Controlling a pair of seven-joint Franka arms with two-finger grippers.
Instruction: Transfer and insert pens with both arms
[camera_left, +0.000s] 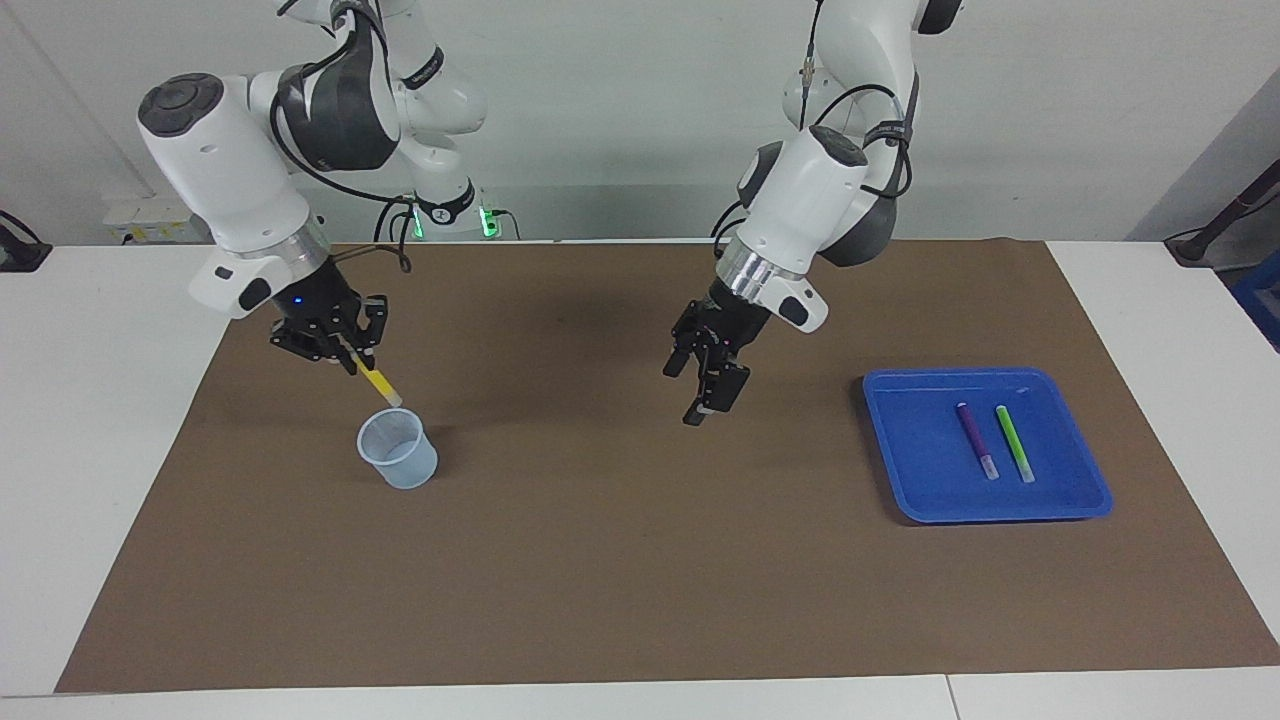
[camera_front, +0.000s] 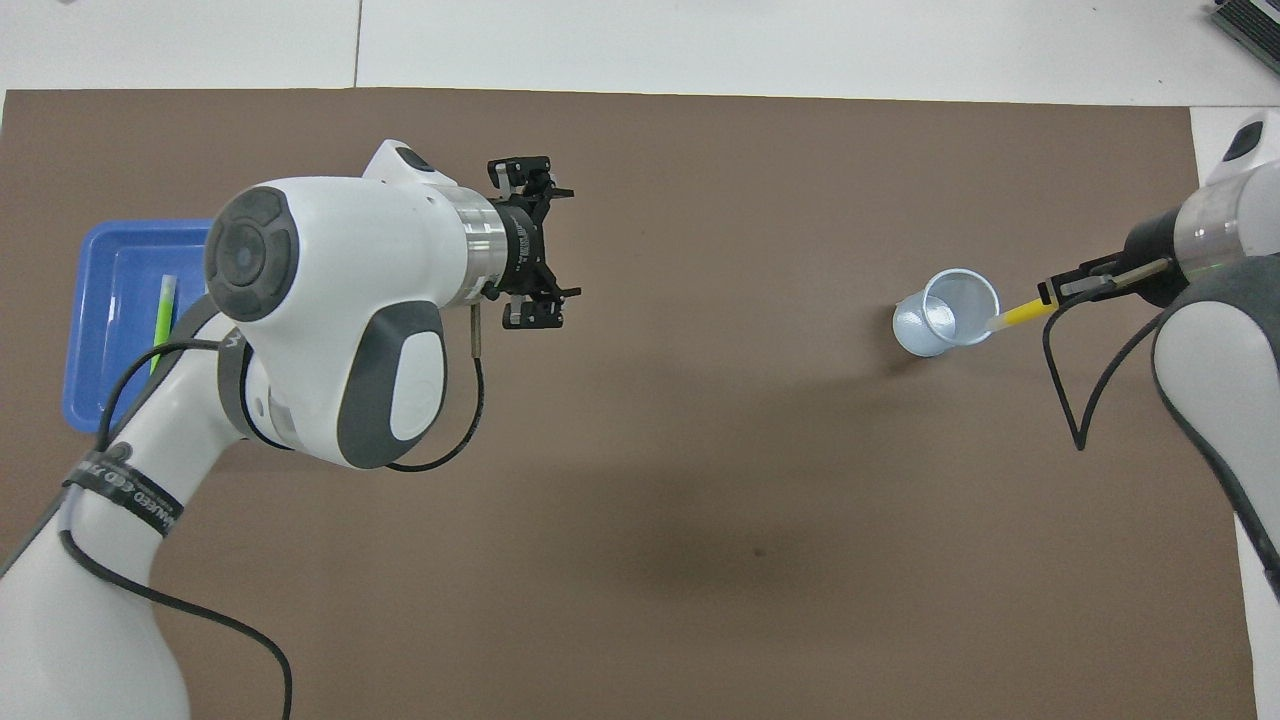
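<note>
**Yellow pen poised at the cup**

Right gripper (camera_left: 352, 357), clamped on the yellow pen (camera_left: 379, 384), hangs nearly straight down over the cup (camera_left: 398, 449); centre the tip before releasing. Left gripper (camera_left: 706, 388), jaws wide, hangs between cup and tray (camera_left: 905, 490), which holds purple pen (camera_left: 976, 439) and green pen (camera_left: 1014, 442).

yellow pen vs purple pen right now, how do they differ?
Colour: the yellow pen is yellow, the purple pen purple.
Support: the yellow pen is up in the air, gripped by the shut right gripper; the purple pen lies loose in the blue tray beside the green pen.
Pose: the yellow pen slants tip-down over the clear cup; the purple pen lies flat.
Shared: both are slim sticks with a whitish tip.
</note>
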